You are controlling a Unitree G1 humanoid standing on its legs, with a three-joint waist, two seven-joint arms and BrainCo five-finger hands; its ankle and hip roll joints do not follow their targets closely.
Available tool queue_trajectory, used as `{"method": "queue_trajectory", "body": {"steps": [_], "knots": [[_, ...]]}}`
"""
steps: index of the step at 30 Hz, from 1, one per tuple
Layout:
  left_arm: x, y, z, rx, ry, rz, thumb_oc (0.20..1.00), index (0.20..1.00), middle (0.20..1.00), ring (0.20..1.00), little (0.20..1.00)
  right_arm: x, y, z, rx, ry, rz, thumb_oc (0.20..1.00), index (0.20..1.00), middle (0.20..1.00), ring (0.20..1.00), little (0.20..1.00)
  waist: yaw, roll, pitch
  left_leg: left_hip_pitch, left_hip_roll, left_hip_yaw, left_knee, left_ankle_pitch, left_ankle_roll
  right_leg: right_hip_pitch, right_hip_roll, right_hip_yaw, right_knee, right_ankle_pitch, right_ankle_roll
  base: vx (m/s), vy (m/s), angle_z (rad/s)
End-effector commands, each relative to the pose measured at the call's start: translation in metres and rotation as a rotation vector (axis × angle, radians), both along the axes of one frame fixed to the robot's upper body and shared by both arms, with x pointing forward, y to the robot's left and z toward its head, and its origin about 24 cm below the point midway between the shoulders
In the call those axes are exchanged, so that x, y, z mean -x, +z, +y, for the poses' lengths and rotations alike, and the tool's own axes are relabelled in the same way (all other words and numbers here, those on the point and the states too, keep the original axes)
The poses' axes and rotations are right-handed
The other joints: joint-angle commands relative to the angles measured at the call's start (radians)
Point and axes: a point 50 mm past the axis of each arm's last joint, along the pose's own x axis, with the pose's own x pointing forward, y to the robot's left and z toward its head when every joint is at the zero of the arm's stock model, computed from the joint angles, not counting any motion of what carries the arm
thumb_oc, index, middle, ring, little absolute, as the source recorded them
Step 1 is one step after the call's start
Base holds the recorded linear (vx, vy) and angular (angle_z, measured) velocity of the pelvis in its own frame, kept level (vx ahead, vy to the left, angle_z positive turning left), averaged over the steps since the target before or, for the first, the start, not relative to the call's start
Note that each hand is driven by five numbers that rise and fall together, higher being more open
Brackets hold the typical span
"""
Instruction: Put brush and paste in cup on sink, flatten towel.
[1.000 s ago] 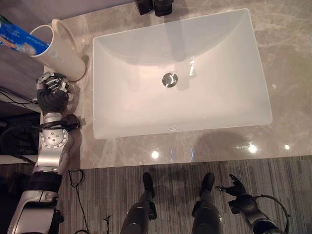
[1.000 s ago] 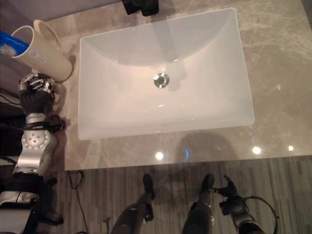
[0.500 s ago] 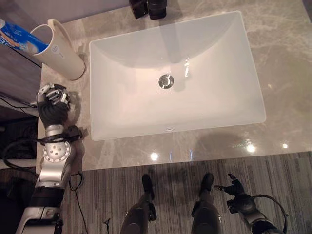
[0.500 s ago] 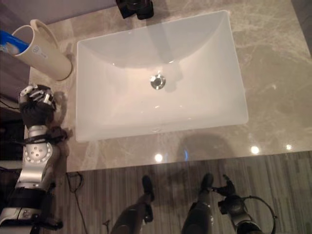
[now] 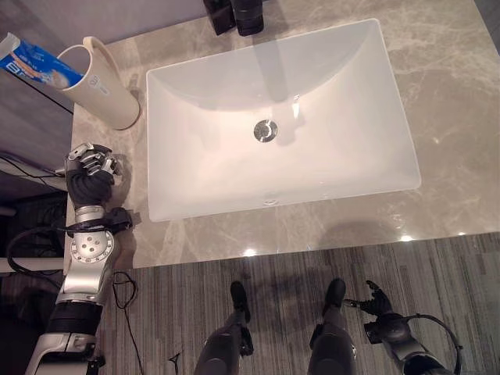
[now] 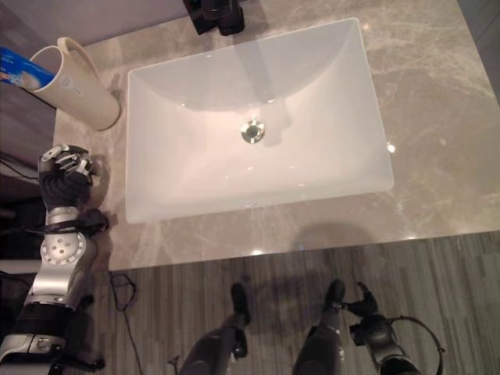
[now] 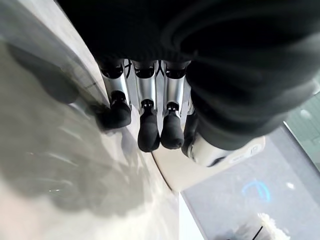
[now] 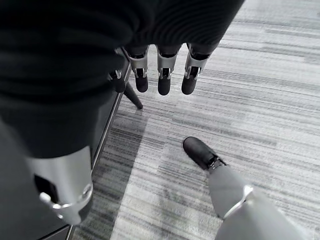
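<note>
At the surface's [image 5: 328, 226] left rear corner, the cup [image 5: 105, 90] holds the paste [image 5: 35, 62]; just near of it, the left robot hand [image 5: 90, 166] hovers curled, empty. The right robot hand [image 5: 379, 303] hangs relaxed above the floor [image 5: 172, 305].

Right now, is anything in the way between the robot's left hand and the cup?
Nothing visible. The left hand hangs over the counter's left edge, and the cup stands just beyond it with bare counter between. The paste already sticks out of the cup.
</note>
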Motion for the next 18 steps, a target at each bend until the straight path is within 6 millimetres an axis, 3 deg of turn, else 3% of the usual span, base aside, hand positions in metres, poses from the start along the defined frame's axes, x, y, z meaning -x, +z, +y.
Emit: {"method": "queue_trajectory", "body": {"steps": [1, 9, 10, 18], "knots": [[-0.01, 0.029, 0.017, -0.015, 0.055, -0.073, 0.2, 0.2, 0.2, 0.2, 0.2, 0.0, 0.003, -0.001, 0.0, 0.022, -0.015, 1.0, 1.0, 1.0, 1.0, 1.0, -0.007, 0.022, 0.017, -0.034, -0.085, -0.11, 0.002, -0.01, 0.034, 0.067, -0.014, 0.049, 0.025, -0.022, 0.06, 0.0, 0.0, 0.0], [-0.019, 0.052, 0.031, -0.046, 0.107, -0.092, 0.2, 0.2, 0.2, 0.2, 0.2, -0.003, 0.007, -0.007, 0.035, 0.018, -0.019, 1.0, 1.0, 1.0, 1.0, 1.0, -0.026, 0.013, 0.035, -0.043, -0.087, -0.1, 0.002, -0.011, 0.036, 0.048, -0.012, 0.071, 0.031, -0.017, 0.062, 0.0, 0.0, 0.0], [-0.021, 0.062, 0.033, -0.062, 0.112, -0.111, 0.2, 0.2, 0.2, 0.2, 0.2, -0.004, 0.008, -0.008, 0.029, 0.012, -0.026, 1.0, 1.0, 1.0, 1.0, 1.0, -0.031, 0.013, 0.038, -0.046, -0.088, -0.099, 0.002, -0.011, 0.035, 0.045, -0.011, 0.074, 0.028, -0.014, 0.063, 0.0, 0.0, 0.0], [-0.029, 0.089, 0.035, -0.082, 0.141, -0.162, 0.2, 0.2, 0.2, 0.2, 0.2, -0.012, 0.012, -0.004, 0.002, 0.02, -0.064, 1.0, 1.0, 1.0, 1.0, 1.0, -0.042, 0.004, 0.05, -0.062, -0.084, -0.087, 0.002, -0.01, 0.035, 0.022, -0.004, 0.099, 0.016, -0.002, 0.066, 0.0, -0.001, 0.0]]}}
